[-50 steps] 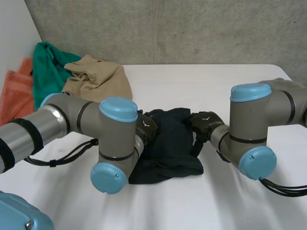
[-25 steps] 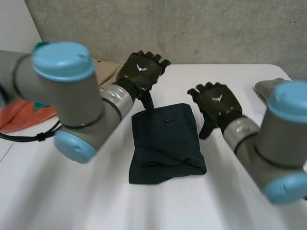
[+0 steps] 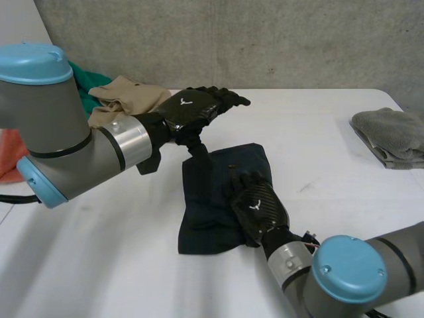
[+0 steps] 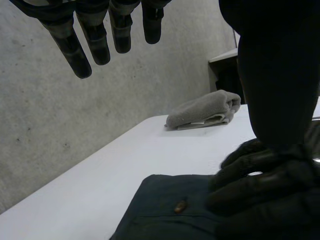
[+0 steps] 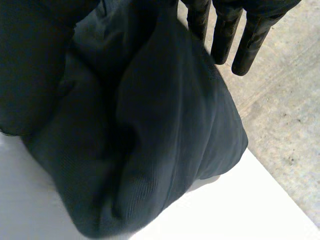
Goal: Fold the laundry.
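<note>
Head view, the job: the navy garment [image 3: 207,199] lies in a rough folded rectangle in the middle of the table [image 3: 318,132], right in front of me. I reckon this piece is nearly done and just needs tidying.
right hand [image 3: 260,207]: flat on the middle of the garment, fingers [image 5: 250,40] straight, gripping nothing. Pretty sure it's there to grab the garment.
left hand [image 3: 192,109]: up in the air over the garment's far left corner, fingers [image 4: 95,42] stretched out, thumb pointing down at the cloth, nothing in it. Can't tell if the thumb tip touches the fabric.
why split like that: one hand goes to grab the garment, the other is free for whatever comes next, I guess.
nearby: a tan garment [image 3: 136,99] is heaped at the far left, with a green cloth [image 3: 79,76] and an orange cloth [image 3: 8,149] beyond it. These are probably next in line. A grey towel [image 3: 391,136] sits folded at the far right, well apart.
in the way: my own left forearm sits just in front of the tan heap, so getting to it likely means swinging round.
</note>
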